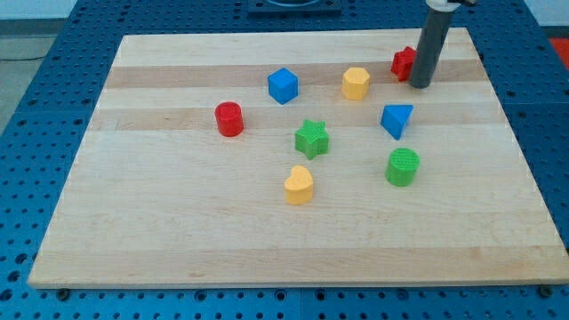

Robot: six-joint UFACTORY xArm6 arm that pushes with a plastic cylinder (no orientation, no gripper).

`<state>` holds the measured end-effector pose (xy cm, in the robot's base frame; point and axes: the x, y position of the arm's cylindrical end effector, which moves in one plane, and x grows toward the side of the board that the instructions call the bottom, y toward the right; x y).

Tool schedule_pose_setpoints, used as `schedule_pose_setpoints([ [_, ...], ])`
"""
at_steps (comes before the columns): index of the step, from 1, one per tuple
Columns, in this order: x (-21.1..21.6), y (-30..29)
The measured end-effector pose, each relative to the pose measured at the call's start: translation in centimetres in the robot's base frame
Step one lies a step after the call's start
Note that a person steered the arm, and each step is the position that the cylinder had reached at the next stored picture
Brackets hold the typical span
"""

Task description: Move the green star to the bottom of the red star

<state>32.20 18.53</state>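
The green star lies near the middle of the wooden board. The red star sits near the view's top right, partly hidden behind my dark rod. My tip rests on the board just right of and below the red star, touching or almost touching it. The green star is well to the left of and below the tip, apart from it.
A blue cube and a yellow hexagon block lie near the top. A red cylinder is at the left. A blue triangular block, a green cylinder and a yellow heart lie around the green star.
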Motion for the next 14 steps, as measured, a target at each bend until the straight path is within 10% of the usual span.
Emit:
schedule_pose_setpoints([
  [7,4.7,-16.3],
  [10,15.8,-19.1],
  [14,10.4,-18.8],
])
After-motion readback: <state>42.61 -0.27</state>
